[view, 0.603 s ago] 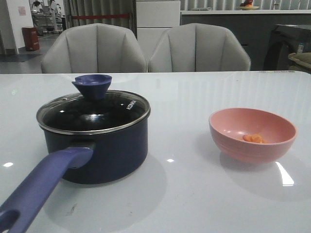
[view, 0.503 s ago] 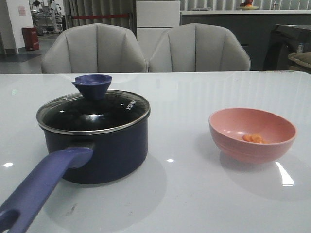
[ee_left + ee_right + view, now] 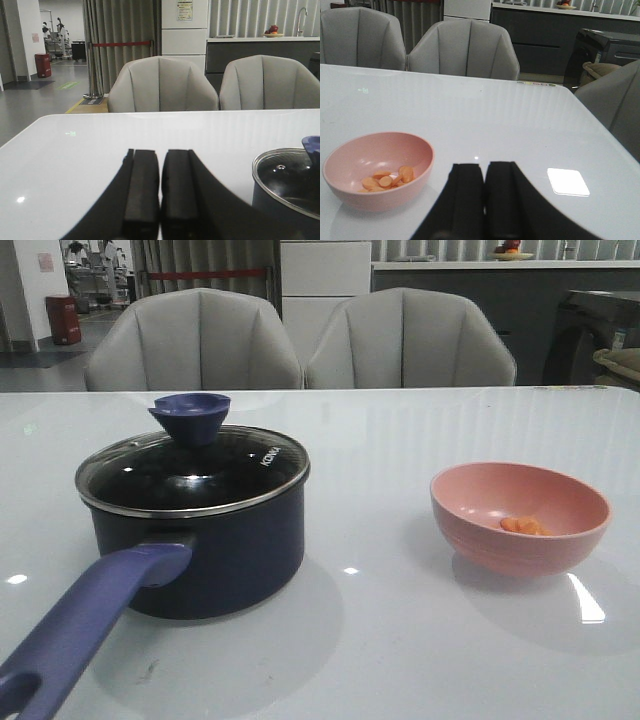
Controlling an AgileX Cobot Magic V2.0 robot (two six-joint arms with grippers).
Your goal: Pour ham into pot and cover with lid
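Pot: the dark navy round saucepan (image 3: 200, 550) stands on the left part of the glossy white table (image 3: 400, 640), its long purple-blue handle (image 3: 80, 625) reaching toward the camera; same spot as in the earlier frames.
Lid: the round dark glass lid with steel rim (image 3: 190, 475) sits on the pot, blue-purple knob (image 3: 190, 415) up, unchanged.
Ham: small orange-pink diced chunks (image 3: 522, 525) lie in the bottom of the pink round bowl (image 3: 520, 518), well apart to the right of the pot; no shift from before.
Left hand: the black left hand (image 3: 160, 192) has its fingers pressed together, holding nothing, beside the pot.
Right hand: the black right hand (image 3: 484, 200) is likewise pressed together and empty, near the bowl.
Background: two grey chairs (image 3: 300, 340) behind the table.
Change: none visible.
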